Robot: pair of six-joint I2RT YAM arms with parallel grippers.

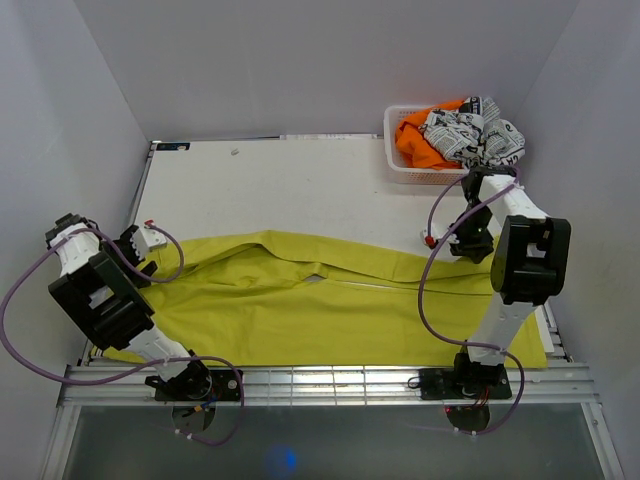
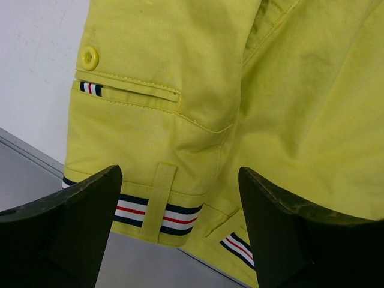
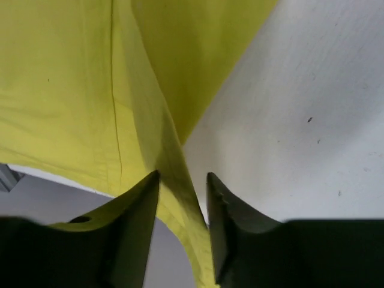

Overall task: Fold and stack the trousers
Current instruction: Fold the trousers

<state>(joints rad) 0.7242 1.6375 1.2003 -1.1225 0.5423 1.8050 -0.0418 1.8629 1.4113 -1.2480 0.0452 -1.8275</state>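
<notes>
Lying across the near half of the table (image 1: 280,190), the trousers (image 1: 300,300) are spread flat, with the waist at the left and the two legs running to the right. The legs lie close together, with a thin gap between them near the middle. The near edge of the cloth reaches the metal rail (image 1: 330,380) at the front of the table.

The left gripper (image 1: 140,243) is at the waist end. In the left wrist view its fingers (image 2: 66,228) stand wide apart and hold nothing. Between and beyond them I see the waistband (image 2: 150,213) with its striped lining, a belt loop (image 2: 162,192), a yellow button (image 2: 90,57) and a small striped label (image 2: 90,89) at a pocket slit.

The right gripper (image 1: 470,243) is at the far edge of the leg end. In the right wrist view its fingers (image 3: 129,234) are narrow, and a raised fold of the yellow cloth passes between them, but they do not pinch the trousers yet. The white table shows to the right of this fold.

The right arm (image 1: 520,270) stands over the leg ends and hides part of the cloth there. The left arm (image 1: 100,295) covers the near left corner of the waist.

In the far right corner a white basket (image 1: 392,160) holds an orange garment (image 1: 415,140) and a black-and-white printed cloth (image 1: 475,135). The basket is apart from the trousers, just beyond the right gripper.
</notes>
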